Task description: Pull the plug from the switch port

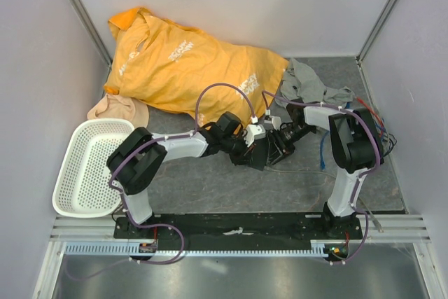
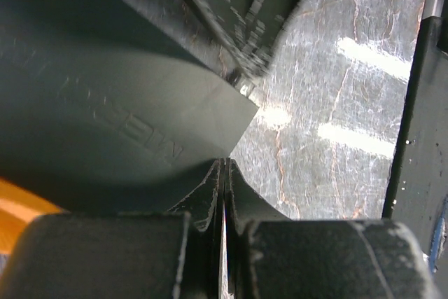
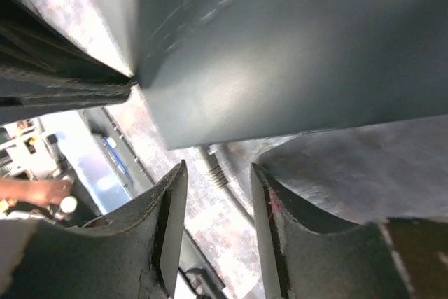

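Note:
The switch (image 1: 269, 150) is a flat matte-black slab at the middle of the table, between both grippers. In the left wrist view the switch (image 2: 119, 103) fills the left side; my left gripper (image 2: 224, 164) is shut, its tips touching the slab's edge near a corner. In the right wrist view the switch (image 3: 280, 47) fills the top. A grey cable with a ribbed plug boot (image 3: 212, 167) runs into its lower edge. My right gripper (image 3: 218, 166) is open, one finger on each side of that boot, not touching it. The port itself is hidden.
An orange T-shirt (image 1: 189, 61) and a grey cloth (image 1: 308, 85) lie at the back. A beige cloth (image 1: 115, 108) and a white mesh basket (image 1: 87, 166) are at the left. Loose cables (image 1: 322, 152) lie by the right arm.

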